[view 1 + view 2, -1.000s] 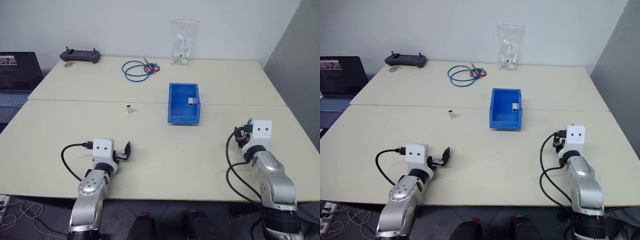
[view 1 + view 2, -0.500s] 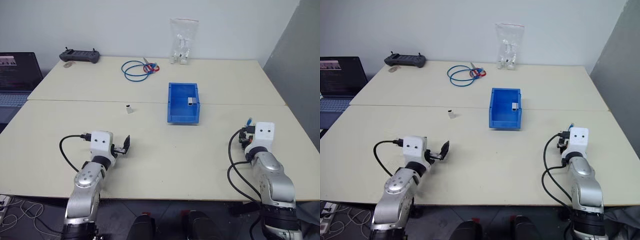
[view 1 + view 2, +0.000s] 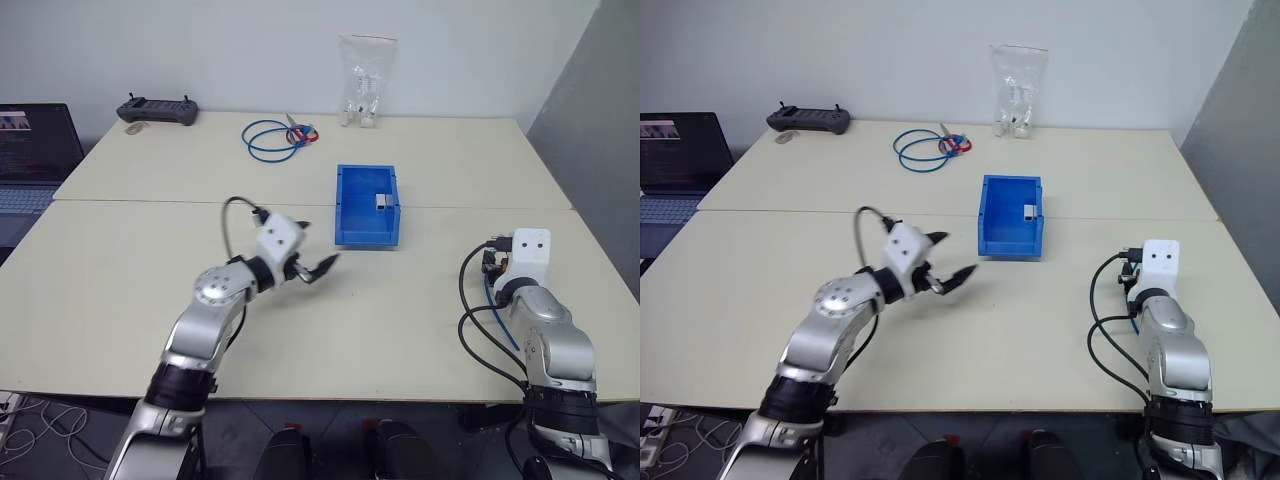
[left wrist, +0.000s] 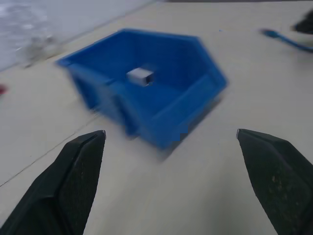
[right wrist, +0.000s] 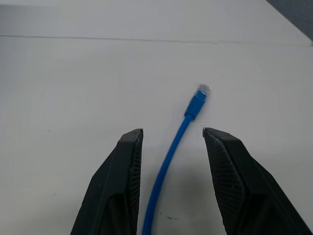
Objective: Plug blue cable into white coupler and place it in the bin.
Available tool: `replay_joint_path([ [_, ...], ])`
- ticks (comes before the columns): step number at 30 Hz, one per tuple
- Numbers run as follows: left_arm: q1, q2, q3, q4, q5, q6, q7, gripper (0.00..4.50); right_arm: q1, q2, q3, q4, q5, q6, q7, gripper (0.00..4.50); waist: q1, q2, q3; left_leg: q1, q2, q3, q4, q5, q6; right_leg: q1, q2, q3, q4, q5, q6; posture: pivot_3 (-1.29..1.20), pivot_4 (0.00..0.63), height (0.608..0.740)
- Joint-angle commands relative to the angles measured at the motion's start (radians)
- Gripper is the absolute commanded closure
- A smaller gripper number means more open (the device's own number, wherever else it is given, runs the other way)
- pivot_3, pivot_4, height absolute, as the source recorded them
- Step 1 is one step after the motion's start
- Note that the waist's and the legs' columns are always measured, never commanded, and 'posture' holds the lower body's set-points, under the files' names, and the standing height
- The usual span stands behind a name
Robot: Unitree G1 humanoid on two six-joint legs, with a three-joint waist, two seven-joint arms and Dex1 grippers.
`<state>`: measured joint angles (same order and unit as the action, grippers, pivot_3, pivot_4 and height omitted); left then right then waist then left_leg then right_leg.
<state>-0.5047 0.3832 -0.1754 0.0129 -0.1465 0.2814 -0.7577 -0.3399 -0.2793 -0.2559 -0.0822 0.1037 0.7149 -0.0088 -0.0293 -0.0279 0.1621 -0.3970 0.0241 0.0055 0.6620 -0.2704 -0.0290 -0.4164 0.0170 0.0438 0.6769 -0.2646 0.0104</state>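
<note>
The blue bin [image 3: 345, 215] stands mid-table with a small whitish block [image 4: 140, 76] inside. My left gripper [image 3: 312, 250] hovers above the table just left of the bin's near end, open and empty, and points at the bin [image 4: 193, 66]. The white coupler is hidden behind my left wrist. At the right of the table the blue cable [image 5: 181, 132] lies between the fingers of my right gripper [image 5: 172, 131], its plug [image 5: 200, 93] past the fingertips. The jaws stand apart, with a gap on each side of the cable. More cable [image 3: 497, 305] runs back beside that wrist.
A coiled blue cable loop with red rings [image 3: 275, 138], a clear plastic bag [image 3: 362, 85] and a black controller [image 3: 158, 108] sit along the far edge. A laptop [image 3: 30, 150] is at the far left. A seam [image 3: 150, 201] runs across the table.
My left arm has swung up and to the right from the near left of the table toward the bin, and now covers the coupler. My right hand has edged slightly forward and right.
</note>
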Motion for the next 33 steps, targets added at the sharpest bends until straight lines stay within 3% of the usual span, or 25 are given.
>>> replay_joint_path([
  [1, -0.122, -0.042, -0.079, 0.091, -0.023, -0.072, -0.152, 0.00, -0.082, 0.006, -0.041, 0.070, 0.025, 0.028, -0.021, 2.43, -0.001, 0.000, 0.000, -0.001, 0.000, 0.000, 0.000, 0.000, 0.000, -0.001, 0.000, 0.000, 0.000, 0.000, 0.000, 0.00, 0.150, 0.740],
  [5, -0.232, -0.080, -0.146, 0.233, 0.015, -0.138, -0.248, 0.00, -0.123, 0.028, -0.046, 0.163, 0.037, 0.035, -0.023, 2.43, -0.005, 0.000, 0.000, -0.001, 0.001, 0.001, 0.000, 0.000, 0.000, -0.003, 0.001, 0.001, 0.002, 0.000, 0.000, 0.00, 0.150, 0.740],
  [13, -0.321, -0.131, -0.146, 0.392, 0.028, -0.203, -0.312, 0.00, -0.141, 0.054, -0.035, 0.242, 0.050, 0.023, -0.009, 2.43, -0.011, 0.001, 0.000, -0.002, 0.002, 0.002, 0.001, 0.000, 0.000, -0.004, 0.003, 0.003, 0.002, 0.000, 0.000, 0.00, 0.150, 0.740],
  [20, -0.332, -0.130, -0.128, 0.414, 0.029, -0.184, -0.328, 0.00, -0.129, 0.048, 0.002, 0.244, 0.030, -0.026, 0.017, 4.28, -0.013, 0.001, 0.000, -0.002, 0.002, 0.001, 0.001, 0.000, 0.001, -0.004, 0.004, 0.002, 0.003, 0.000, 0.000, 0.00, 0.150, 0.740],
  [25, -0.335, -0.129, -0.118, 0.413, 0.033, -0.177, -0.316, 0.00, -0.116, 0.044, 0.022, 0.223, 0.025, -0.030, 0.025, 4.44, -0.014, 0.001, 0.000, -0.002, 0.002, 0.001, 0.001, 0.000, 0.001, -0.004, 0.004, 0.003, 0.003, 0.000, 0.000, 0.00, 0.150, 0.740],
  [29, -0.290, -0.065, -0.068, 0.323, -0.011, -0.112, -0.334, 0.00, -0.028, -0.091, 0.148, 0.079, 0.013, -0.017, 0.212, 4.44, -0.014, 0.001, 0.000, -0.002, 0.002, 0.000, 0.000, 0.000, 0.001, -0.004, 0.005, 0.002, 0.003, 0.000, 0.000, 0.00, 0.150, 0.740],
  [33, -0.176, 0.075, 0.028, 0.161, -0.100, 0.030, -0.369, 0.00, 0.097, -0.336, 0.273, -0.109, 0.061, -0.124, 0.574, 4.44, -0.022, 0.003, 0.001, -0.002, 0.003, 0.000, 0.000, 0.000, 0.001, -0.004, 0.006, 0.002, 0.002, 0.000, 0.000, 0.00, 0.150, 0.740],
])
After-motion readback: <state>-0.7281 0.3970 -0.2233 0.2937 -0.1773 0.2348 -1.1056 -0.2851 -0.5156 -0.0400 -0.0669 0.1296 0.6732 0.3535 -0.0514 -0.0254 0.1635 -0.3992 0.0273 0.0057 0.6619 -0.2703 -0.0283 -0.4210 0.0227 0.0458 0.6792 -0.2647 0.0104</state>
